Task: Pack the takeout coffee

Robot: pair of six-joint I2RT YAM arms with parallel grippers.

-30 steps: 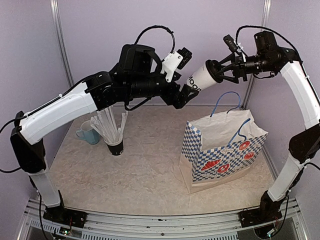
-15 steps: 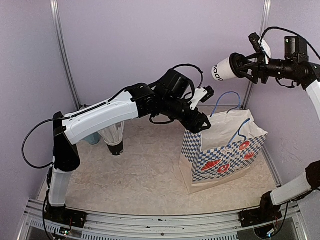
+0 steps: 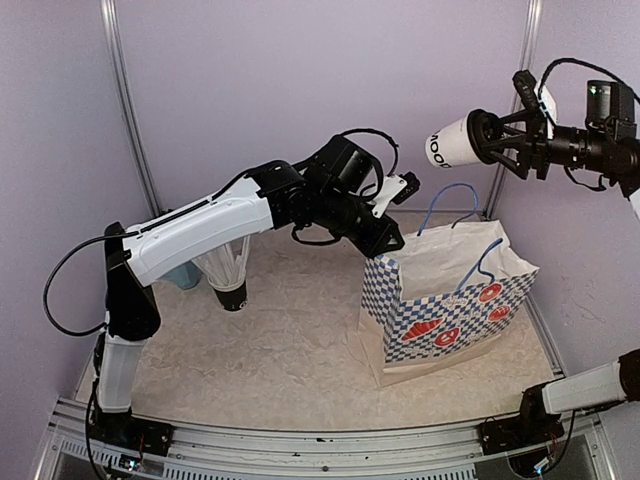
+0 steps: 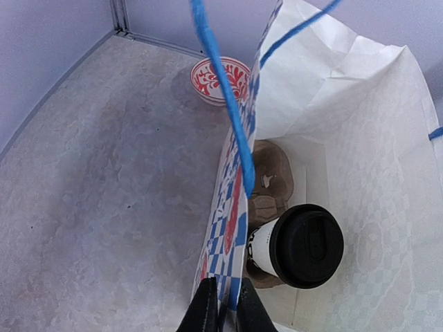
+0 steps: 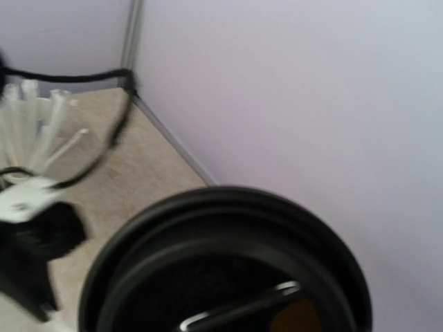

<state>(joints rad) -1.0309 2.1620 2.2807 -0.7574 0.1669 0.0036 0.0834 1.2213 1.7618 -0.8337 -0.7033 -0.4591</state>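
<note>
At the left of the worktop (image 3: 280, 340) the straw cup (image 3: 232, 288) stands where it did, half behind the left arm. The left fingers (image 3: 388, 244) are pinched narrow on the back left corner of the bag's rim. They were there half a second ago too and have only drawn a touch back and up; a second ago they were high in the air, off the bag. Inside the bag the packed cup (image 4: 297, 245) stands upright and lidded in a cardboard tray (image 4: 273, 173). A red-patterned bowl (image 4: 220, 79) sits on the worktop just outside the bag. The right fingers (image 3: 492, 140) grip the held cup (image 3: 447, 145) at its lid end. It lies sideways, base to the left, high above the bag's far side. It has dipped slightly in the last half second, and is further right than a second ago.
</note>
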